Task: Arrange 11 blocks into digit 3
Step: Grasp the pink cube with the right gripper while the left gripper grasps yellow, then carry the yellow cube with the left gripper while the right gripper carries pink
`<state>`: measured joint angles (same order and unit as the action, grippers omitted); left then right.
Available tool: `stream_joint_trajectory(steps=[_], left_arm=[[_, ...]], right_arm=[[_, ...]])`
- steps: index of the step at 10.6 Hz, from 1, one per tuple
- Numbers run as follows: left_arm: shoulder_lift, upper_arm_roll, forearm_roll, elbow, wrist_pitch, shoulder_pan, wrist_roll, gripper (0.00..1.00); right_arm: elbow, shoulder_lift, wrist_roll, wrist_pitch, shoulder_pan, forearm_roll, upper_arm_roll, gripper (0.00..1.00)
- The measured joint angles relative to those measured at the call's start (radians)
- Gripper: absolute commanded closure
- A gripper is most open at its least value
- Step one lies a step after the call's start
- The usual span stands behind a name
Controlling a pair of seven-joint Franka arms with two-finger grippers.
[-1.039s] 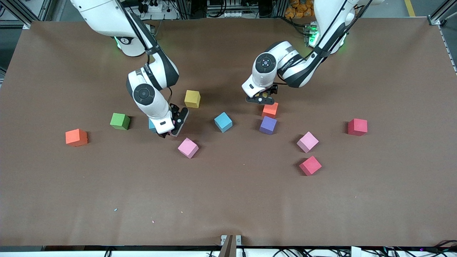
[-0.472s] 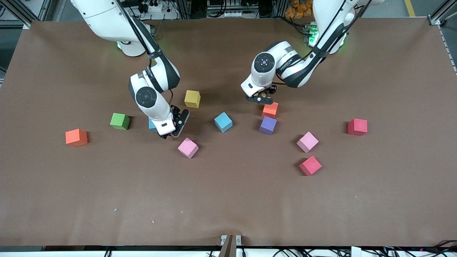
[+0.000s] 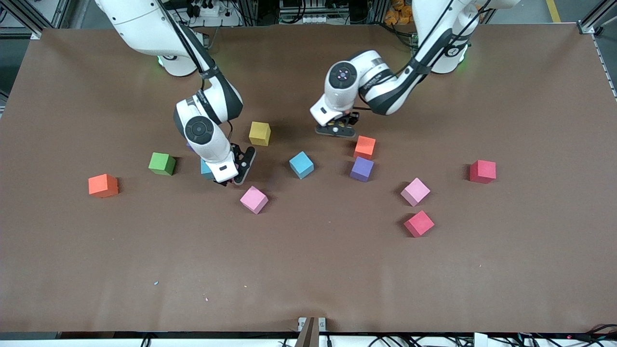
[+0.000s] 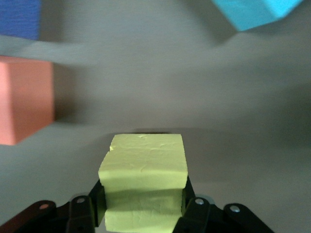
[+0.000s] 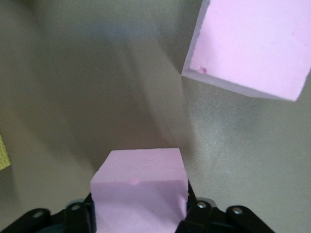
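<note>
Small matte cubes are seen scattered singly on the brown table (image 3: 308, 270): two pink cubes (image 3: 254, 199) (image 3: 415, 192), two red cubes (image 3: 419, 223) (image 3: 482, 171), two orange cubes (image 3: 103, 185) (image 3: 365, 147), two blue cubes (image 3: 301, 165) (image 3: 206, 169), one yellow cube (image 3: 260, 133), two purple cubes (image 3: 362, 168), one green cube (image 3: 162, 164). A third pink block (image 5: 138, 187) is clamped by the right gripper (image 3: 234, 177), low over the table at eleven o'clock from a loose pink one. A second yellow block (image 4: 143, 165) is gripped by the left gripper (image 3: 336, 130), over bare table at ten o'clock from an orange one.

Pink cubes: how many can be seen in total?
3. One lies nearest the right tool, which holds another. The third lies toward the left arm's end, beside a red cube.
</note>
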<state>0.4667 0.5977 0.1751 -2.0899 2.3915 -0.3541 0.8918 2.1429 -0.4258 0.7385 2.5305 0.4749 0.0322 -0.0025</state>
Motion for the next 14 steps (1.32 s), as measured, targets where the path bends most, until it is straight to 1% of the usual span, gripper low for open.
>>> stream_joint_trajectory(steps=[2,4,6,7,9,12,14], left_arm=[[0.049,-0.002,0.000,0.064,-0.001,-0.033,0.030,0.77],[0.085,-0.003,0.000,0.098,-0.013,-0.044,0.032,0.77],[0.098,-0.004,0.000,0.123,-0.029,-0.045,0.044,0.77],[0.101,-0.004,0.000,0.132,-0.038,-0.045,0.053,0.77],[0.110,-0.004,0.000,0.139,-0.048,-0.051,0.067,0.77],[0.130,-0.004,0.000,0.147,-0.049,-0.075,0.090,0.76],[0.134,-0.004,0.000,0.154,-0.049,-0.079,0.091,0.74]], right_arm=[[-0.010,0.013,0.031,0.001,0.000,0.011,-0.001,0.91],[-0.014,0.034,0.045,-0.004,-0.001,0.011,-0.008,0.91],[-0.015,0.055,0.053,-0.030,-0.002,0.011,-0.009,0.91],[-0.015,0.068,0.054,-0.046,-0.002,0.011,-0.009,0.92],[-0.016,0.095,0.058,-0.086,-0.002,0.011,-0.009,0.98],[-0.016,0.132,0.094,-0.159,-0.002,0.012,-0.009,1.00],[-0.016,0.153,0.105,-0.213,-0.001,0.012,-0.009,1.00]])
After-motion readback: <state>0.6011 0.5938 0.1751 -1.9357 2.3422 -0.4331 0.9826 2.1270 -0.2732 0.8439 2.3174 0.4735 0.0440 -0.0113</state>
